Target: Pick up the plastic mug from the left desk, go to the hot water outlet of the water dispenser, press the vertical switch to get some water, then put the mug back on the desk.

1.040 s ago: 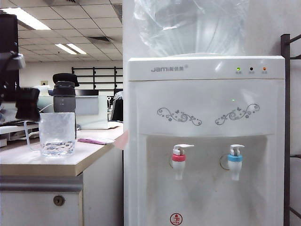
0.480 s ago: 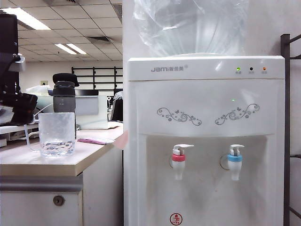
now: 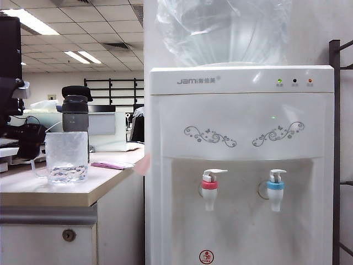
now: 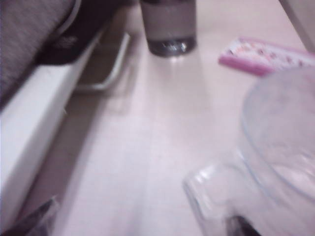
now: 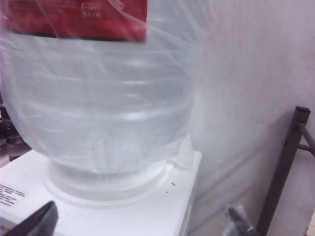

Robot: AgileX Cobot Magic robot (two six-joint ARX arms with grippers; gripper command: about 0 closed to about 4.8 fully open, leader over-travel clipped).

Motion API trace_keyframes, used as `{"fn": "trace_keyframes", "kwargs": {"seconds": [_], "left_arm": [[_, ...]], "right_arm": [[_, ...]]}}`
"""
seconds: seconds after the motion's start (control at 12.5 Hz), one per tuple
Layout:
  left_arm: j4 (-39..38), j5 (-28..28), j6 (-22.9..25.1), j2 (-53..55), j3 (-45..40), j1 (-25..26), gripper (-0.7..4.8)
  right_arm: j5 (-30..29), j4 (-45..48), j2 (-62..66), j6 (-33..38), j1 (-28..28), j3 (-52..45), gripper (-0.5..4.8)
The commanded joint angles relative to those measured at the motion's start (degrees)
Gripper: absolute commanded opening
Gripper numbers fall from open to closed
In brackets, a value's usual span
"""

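The clear plastic mug [image 3: 66, 157] stands upright on the left desk [image 3: 49, 196], its thin handle toward my left gripper [image 3: 25, 141], which hovers just left of it. In the left wrist view the mug [image 4: 280, 147] is blurred and close. My left gripper [image 4: 140, 228] is open, and one dark fingertip [image 4: 241, 226] sits by the handle [image 4: 211, 196]. The water dispenser [image 3: 237, 110] carries the hot water outlet [image 3: 209, 190] with its red collar and the vertical switch [image 3: 215, 173]. My right gripper [image 5: 138, 223] is open and empty above the dispenser's top [image 5: 123, 211].
A dark grey bottle [image 3: 74, 113] stands behind the mug, and a pink flat item [image 3: 110, 164] lies to the mug's right. A blue-collared tap [image 3: 276, 190] is beside the hot one. The big clear bottle [image 5: 98, 98] fills the right wrist view. A dark metal rack [image 3: 335, 154] stands at far right.
My left gripper has sunk at the exterior view's left edge, from near the mug's rim to about the level of its handle. The mug and dispenser have not moved.
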Motion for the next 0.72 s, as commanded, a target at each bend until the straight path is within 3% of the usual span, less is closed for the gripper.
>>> {"fn": "trace_keyframes", "kwargs": {"seconds": [0.08,0.24,0.56,0.64,0.72], "left_arm": [[5.16,-1.95,-2.78,2.21,0.04,0.02,4.79],[10.93,-1.66,-11.76,7.65,0.04,0.02,4.79],[14.27,0.2,-13.16,8.72,0.04,0.0,4.68],[14.27,0.24,-13.14,8.72,0.04,0.0,3.14],[14.12,0.24,-13.16,8.74,0.04,0.0,2.0]], "right_arm": [[-0.13,0.83,-0.07,-0.22,0.09,0.2,4.42],[-0.11,0.61,-0.07,-0.44,0.07,0.2,4.41],[0.09,-0.39,-0.07,-0.44,0.07,0.17,4.41],[0.09,-0.39,-0.09,-0.44,0.07,0.17,4.41],[0.09,-0.28,-0.11,-0.44,0.07,0.17,4.41]]}}
